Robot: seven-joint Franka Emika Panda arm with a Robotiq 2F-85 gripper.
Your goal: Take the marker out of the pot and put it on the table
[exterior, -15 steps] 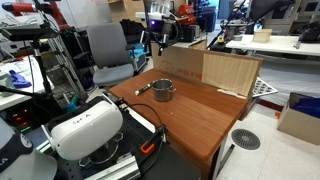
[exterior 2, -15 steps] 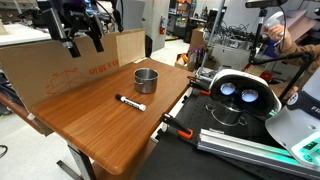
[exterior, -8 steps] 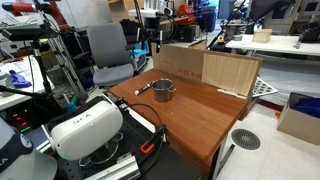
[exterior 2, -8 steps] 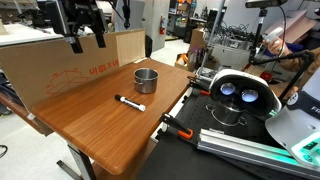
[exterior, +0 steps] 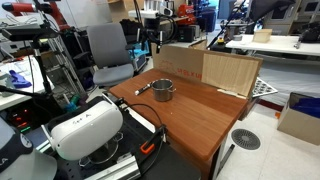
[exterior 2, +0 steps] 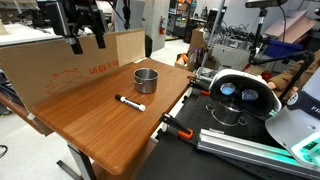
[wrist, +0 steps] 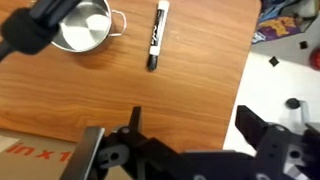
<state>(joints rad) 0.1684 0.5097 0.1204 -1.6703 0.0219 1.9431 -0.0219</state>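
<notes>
The marker (exterior 2: 129, 103) lies flat on the reddish-brown table (exterior 2: 110, 125), just beside the silver pot (exterior 2: 146, 79); it is black with a white part. It also shows in the wrist view (wrist: 156, 35) next to the pot (wrist: 83, 27), and in an exterior view (exterior: 144, 89) beside the pot (exterior: 162, 92). My gripper (exterior 2: 86, 42) hangs high above the table's far edge, open and empty. In the wrist view bare wood shows between its spread fingers.
A cardboard box (exterior 2: 60, 70) and a plywood board (exterior: 230, 72) stand along the table's far edge. A white VR headset (exterior 2: 238, 95) and an orange-black clamp (exterior 2: 175, 128) lie by the near edge. An office chair (exterior: 108, 52) stands behind.
The gripper has risen a little and shifted slightly from a second ago, then held still. The marker and pot have not moved.
</notes>
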